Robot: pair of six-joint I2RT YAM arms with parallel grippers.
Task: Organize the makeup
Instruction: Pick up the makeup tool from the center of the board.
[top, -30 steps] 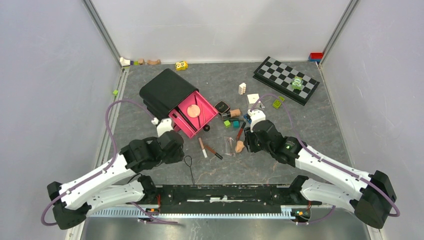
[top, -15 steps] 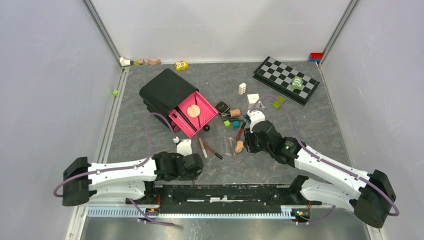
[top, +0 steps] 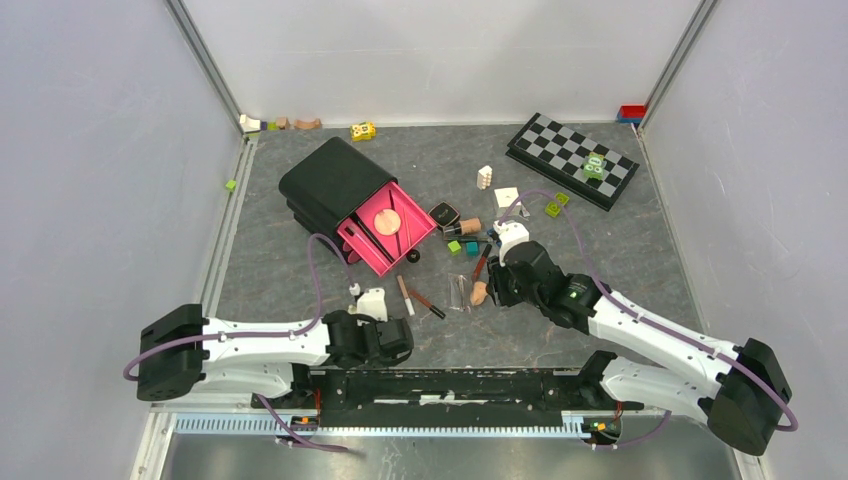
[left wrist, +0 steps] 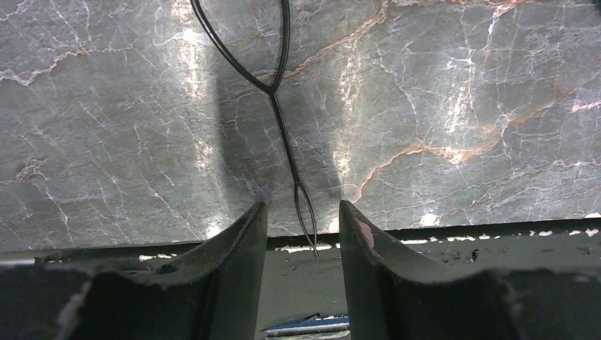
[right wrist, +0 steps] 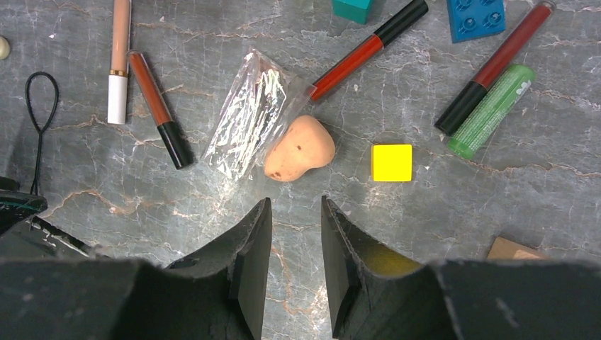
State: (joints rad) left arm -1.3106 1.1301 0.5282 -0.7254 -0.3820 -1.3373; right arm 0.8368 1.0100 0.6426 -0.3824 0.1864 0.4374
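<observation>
The makeup lies scattered mid-table. My right gripper (right wrist: 294, 200) (top: 495, 288) hovers open and empty just short of a peach sponge (right wrist: 301, 149) (top: 479, 293), which rests against a clear wrapper (right wrist: 251, 120). Around them lie a red gloss tube (right wrist: 368, 46), a dark red tube (right wrist: 496, 67), a green tube (right wrist: 494, 110), a brown tube (right wrist: 157, 106) and a peach-and-white tube (right wrist: 118, 60). A round puff (top: 387, 221) and thin brushes sit in the pink drawer (top: 372, 258). My left gripper (left wrist: 301, 205) (top: 385, 345) is open, low at the near edge, straddling the tip of a thin black wire loop (left wrist: 280, 120) without touching it.
A black box (top: 330, 180) holds the pink drawer. A black compact (top: 444, 214) lies beside it. A yellow block (right wrist: 391, 162), blue and teal blocks and a white cube (top: 485, 177) mix with the cosmetics. A chessboard (top: 572, 158) sits at the back right. The black rail (left wrist: 439, 248) runs under my left fingers.
My left arm swung away from the pink drawer down to the near edge over the wire loop, and its jaws widened. The right arm has not moved.
</observation>
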